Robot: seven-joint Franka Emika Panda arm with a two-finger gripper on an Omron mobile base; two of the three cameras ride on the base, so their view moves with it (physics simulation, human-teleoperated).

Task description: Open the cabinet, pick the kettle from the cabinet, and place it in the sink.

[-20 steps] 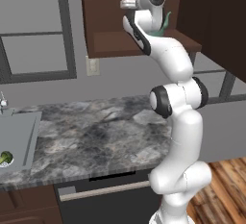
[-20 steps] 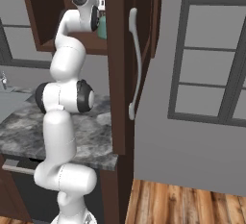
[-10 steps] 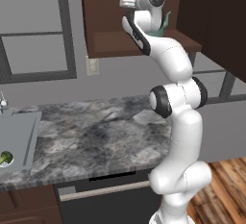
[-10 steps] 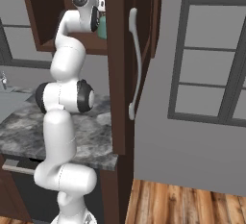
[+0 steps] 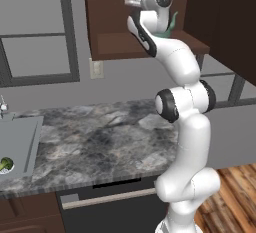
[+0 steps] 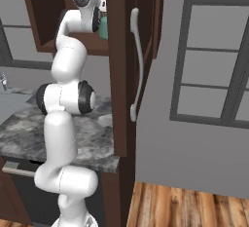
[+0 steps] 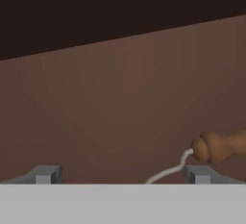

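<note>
The dark brown wall cabinet stands open, its door swung out with the long silver bar handle facing right. My arm reaches up into it. The teal kettle sits on the shelf, mostly hidden behind my hand. In the hand view my gripper is open, its fingertips wide apart before the cabinet's back wall. The kettle's thin wire handle with a brown grip shows just above the right tip. The grey sink lies at the counter's far left.
A small broccoli piece lies in the sink, and the faucet stands behind it. The grey marbled counter stretches below the cabinet. A dark appliance front sits under the counter. Windows flank the cabinet.
</note>
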